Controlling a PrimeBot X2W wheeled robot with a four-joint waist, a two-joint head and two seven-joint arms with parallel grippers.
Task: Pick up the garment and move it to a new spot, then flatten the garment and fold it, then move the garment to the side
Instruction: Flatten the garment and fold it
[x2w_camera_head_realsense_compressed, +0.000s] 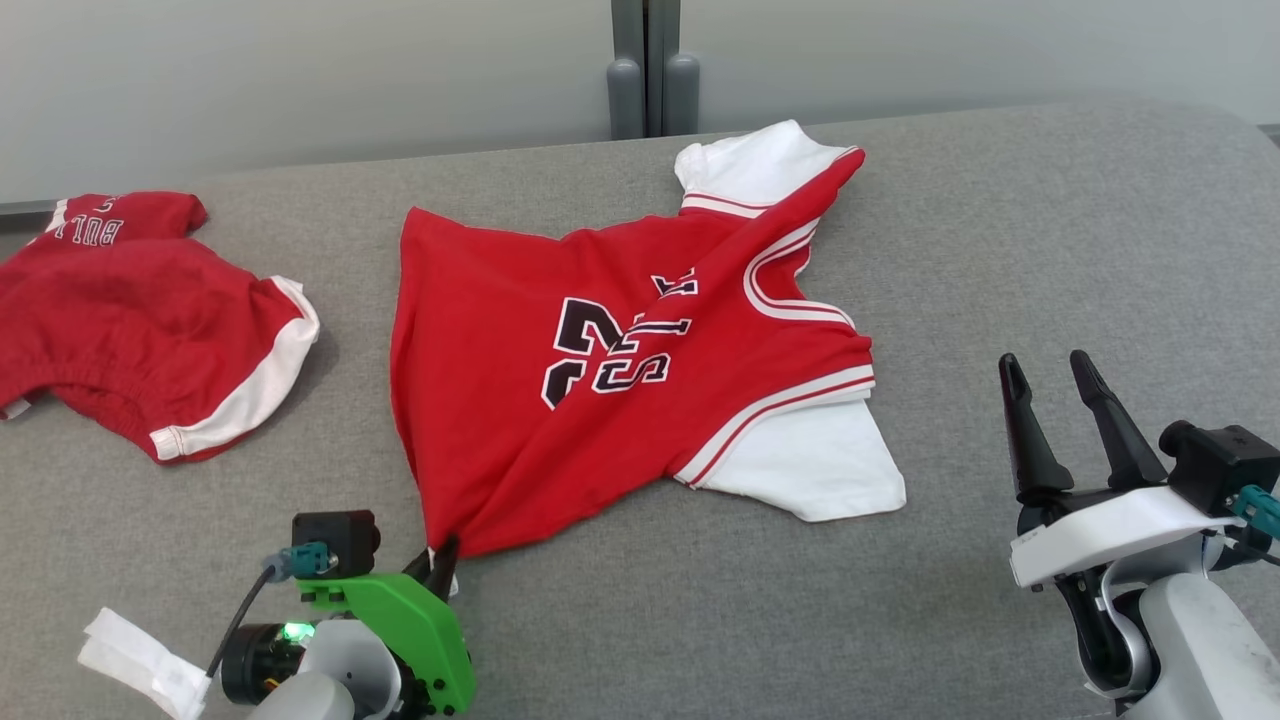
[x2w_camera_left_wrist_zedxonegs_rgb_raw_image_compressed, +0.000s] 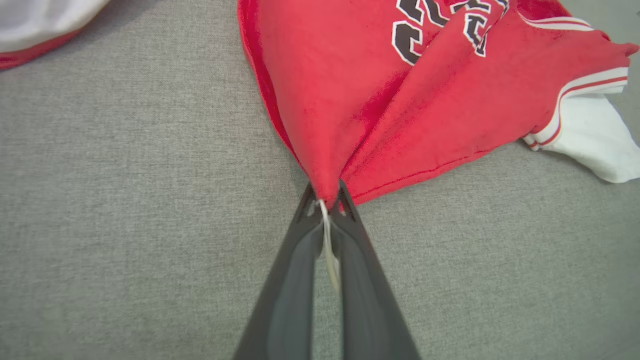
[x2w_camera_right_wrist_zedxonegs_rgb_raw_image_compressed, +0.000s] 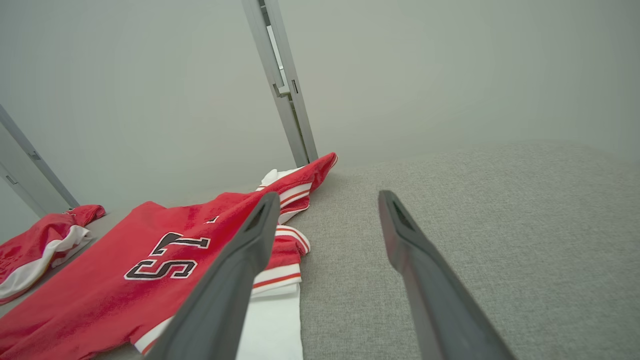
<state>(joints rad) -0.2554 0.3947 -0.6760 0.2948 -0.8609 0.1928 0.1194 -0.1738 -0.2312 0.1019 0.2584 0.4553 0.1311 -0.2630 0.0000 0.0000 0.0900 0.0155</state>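
Left gripper (x2w_camera_head_realsense_compressed: 443, 562), jaws pinched on a hem corner of the red jersey (x2w_camera_head_realsense_compressed: 560, 400), which fans out ahead of its fingertips over the grey cushion (x2w_camera_head_realsense_compressed: 1000, 220) (white sleeves showing). Right gripper (x2w_camera_head_realsense_compressed: 1045, 368), jaws spread wide, holding nothing, the jersey off to its left.

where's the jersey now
Head view centre: the jersey lies right of the other red garment, its near corner pinched by the left end effector.
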